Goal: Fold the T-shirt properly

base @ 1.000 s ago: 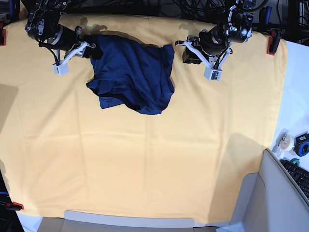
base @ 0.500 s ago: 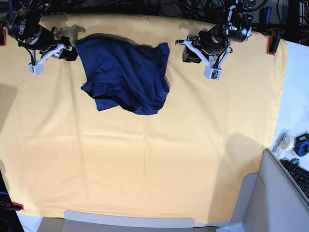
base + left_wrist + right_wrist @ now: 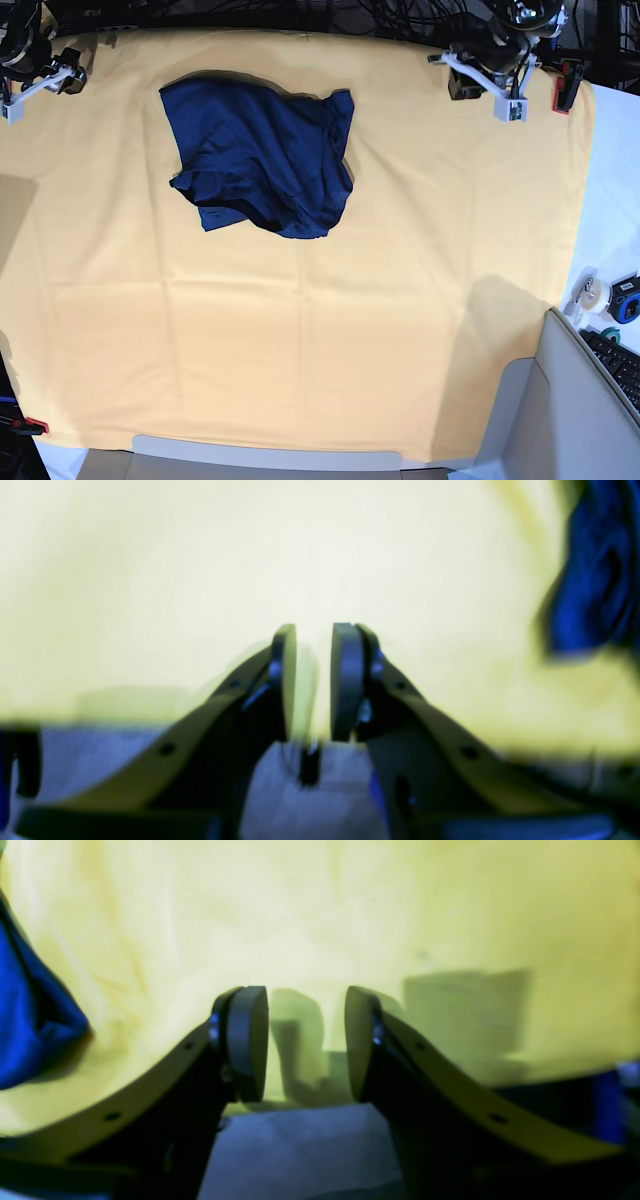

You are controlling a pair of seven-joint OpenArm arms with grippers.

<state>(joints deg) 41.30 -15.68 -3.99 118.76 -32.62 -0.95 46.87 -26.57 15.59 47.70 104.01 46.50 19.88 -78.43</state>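
Note:
The T-shirt (image 3: pixel 265 155) is a dark navy bundle lying loosely folded and rumpled on the yellow cloth (image 3: pixel 300 330) at the back, left of centre. My left gripper (image 3: pixel 460 84) is at the back right, well apart from the shirt, with its jaws narrowly open and empty (image 3: pixel 313 680); the shirt shows at that view's right edge (image 3: pixel 590 580). My right gripper (image 3: pixel 70 82) is at the back left corner, open and empty (image 3: pixel 306 1040); the shirt shows at its left edge (image 3: pixel 30 1030).
Red clamps (image 3: pixel 566 86) (image 3: pixel 36 426) hold the cloth at its edges. Tape rolls (image 3: pixel 592 295) and a keyboard (image 3: pixel 620 365) lie beyond the right edge. A grey box (image 3: pixel 560 420) stands at the front right corner.
Both arms have drawn back and outward to the far corners, away from the shirt. The right gripper has left the shirt's left edge. The shirt has settled slightly left.

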